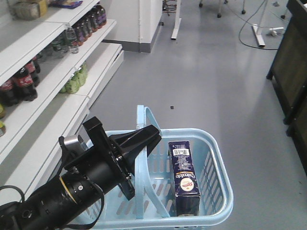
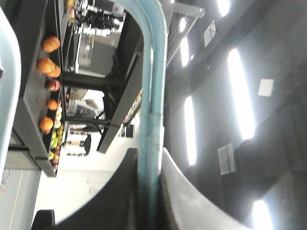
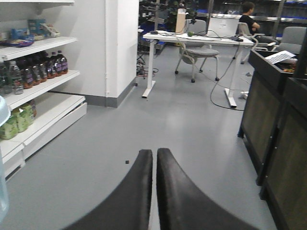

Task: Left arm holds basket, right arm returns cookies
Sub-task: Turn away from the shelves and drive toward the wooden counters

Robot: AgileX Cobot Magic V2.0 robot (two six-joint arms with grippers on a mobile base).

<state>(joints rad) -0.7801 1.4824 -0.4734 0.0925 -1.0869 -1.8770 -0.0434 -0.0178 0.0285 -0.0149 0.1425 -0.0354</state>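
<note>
The left claw (image 1: 144,143) is clamped on the upright handle (image 1: 140,182) of the basket (image 1: 221,165), steadying it for access. The cookies (image 1: 184,172) rest inside, at three o'clock from that handle. The right claw (image 3: 154,160) is pressed together and empty, and has not yet reached them.

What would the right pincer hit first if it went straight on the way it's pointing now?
Nothing nearby: the closed black right pincer points over the grey floor toward the white desk and grey chair. Depth is unclear, so it might meet the floor first.
</note>
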